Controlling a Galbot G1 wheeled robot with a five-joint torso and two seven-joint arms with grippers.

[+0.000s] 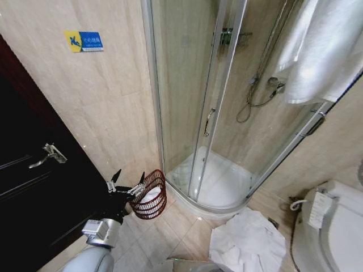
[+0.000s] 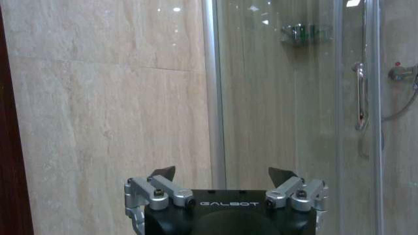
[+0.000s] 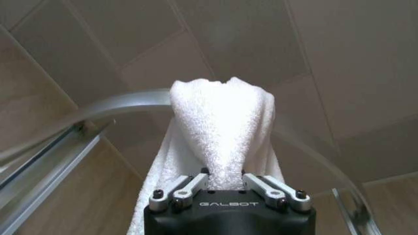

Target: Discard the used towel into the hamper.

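A white towel (image 1: 320, 45) hangs over the top rail of the shower cabin, high at the right. In the right wrist view my right gripper (image 3: 225, 175) is shut on this towel (image 3: 222, 122), whose folds rise from between the fingers and drape over the curved rail (image 3: 104, 107). The hamper (image 1: 152, 195), a dark red-brown wire basket, stands on the floor against the wall beside the cabin, with something white inside. My left gripper (image 1: 129, 182) hovers just left of the hamper's rim, open and empty. In the left wrist view it (image 2: 222, 174) faces the tiled wall.
A second white towel (image 1: 247, 241) lies crumpled on the floor in front of the shower tray. The toilet (image 1: 334, 226) stands at the right. A dark door with a lever handle (image 1: 50, 154) is on the left. The glass shower cabin (image 1: 227, 113) fills the corner.
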